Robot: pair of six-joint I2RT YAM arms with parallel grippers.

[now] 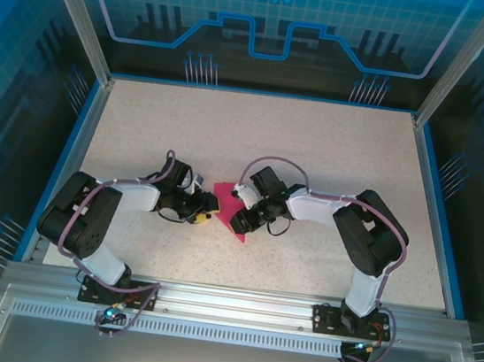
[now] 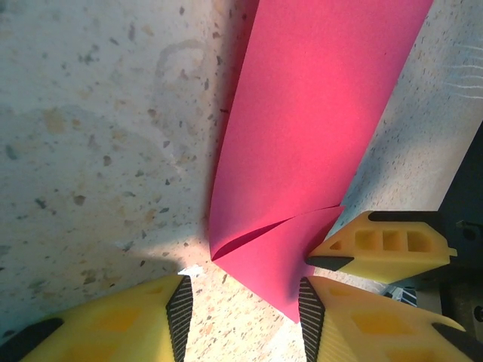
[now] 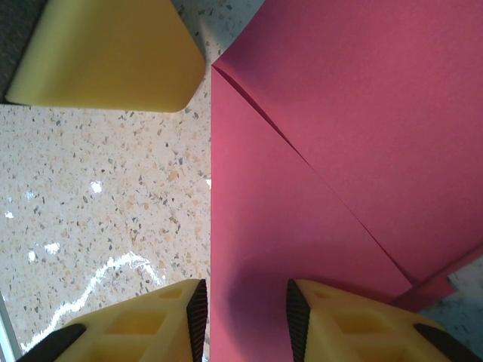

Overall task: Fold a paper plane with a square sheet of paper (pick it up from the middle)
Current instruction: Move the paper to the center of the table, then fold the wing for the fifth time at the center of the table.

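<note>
**Paper (image 1: 225, 194) lying part-folded between two part-open grippers**

Top external view: the pink paper is lying in the middle of the table (image 1: 318, 146), and both arms are reaching inward to it. The left gripper (image 1: 206, 208) is sitting at its left edge. The right gripper (image 1: 242, 219) is covering its right part.

Left wrist view: the left gripper (image 2: 244, 313) is standing with its jaws part-open. The folded corner of the paper (image 2: 317, 113) is lying in the gap, with bare table showing beside one pad. A flap is lifting slightly along a crease (image 2: 279, 225). A yellow finger (image 2: 381, 245) of the other arm is sitting at the paper's edge.

Right wrist view: the right gripper (image 3: 245, 317) is also standing with its jaws part-open. The paper (image 3: 339, 113) is lying flat beneath it, passing under one finger, while the other is hanging just off the edge.
</note>
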